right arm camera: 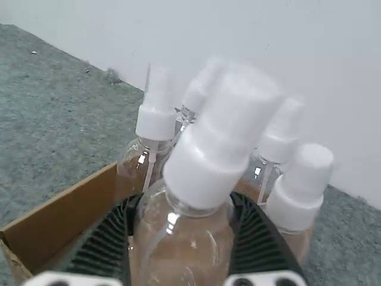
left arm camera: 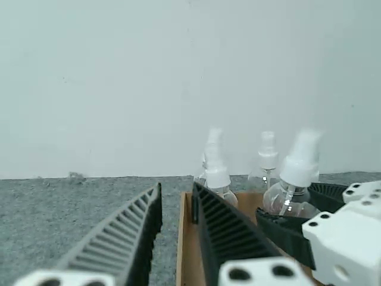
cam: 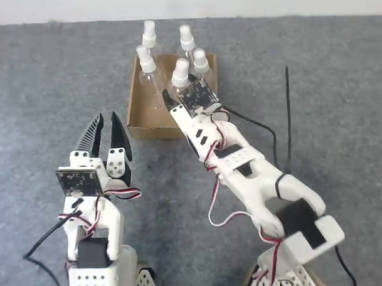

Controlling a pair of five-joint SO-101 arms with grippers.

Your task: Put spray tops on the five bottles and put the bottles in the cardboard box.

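A cardboard box [cam: 134, 98] sits on the grey carpet at the far middle. Several clear bottles with white spray tops stand in it, such as one at the far left [cam: 149, 33] and one at the right [cam: 201, 61]. My right gripper [cam: 177, 94] is at the box's near side, shut on a capped bottle [cam: 180, 73]. In the right wrist view the fingers [right arm camera: 113, 238] press both sides of this bottle [right arm camera: 184, 238]. I cannot tell whether it rests on the box floor. My left gripper [cam: 109, 128] hangs open and empty over the carpet, near-left of the box.
In the left wrist view the box wall [left arm camera: 181, 238] lies just beyond the open fingers [left arm camera: 125, 238], with the right arm's gripper [left arm camera: 286, 229] holding its bottle [left arm camera: 292, 196] beside it. Cables [cam: 288, 108] trail on the carpet right of the box. Bare carpet lies on both sides.
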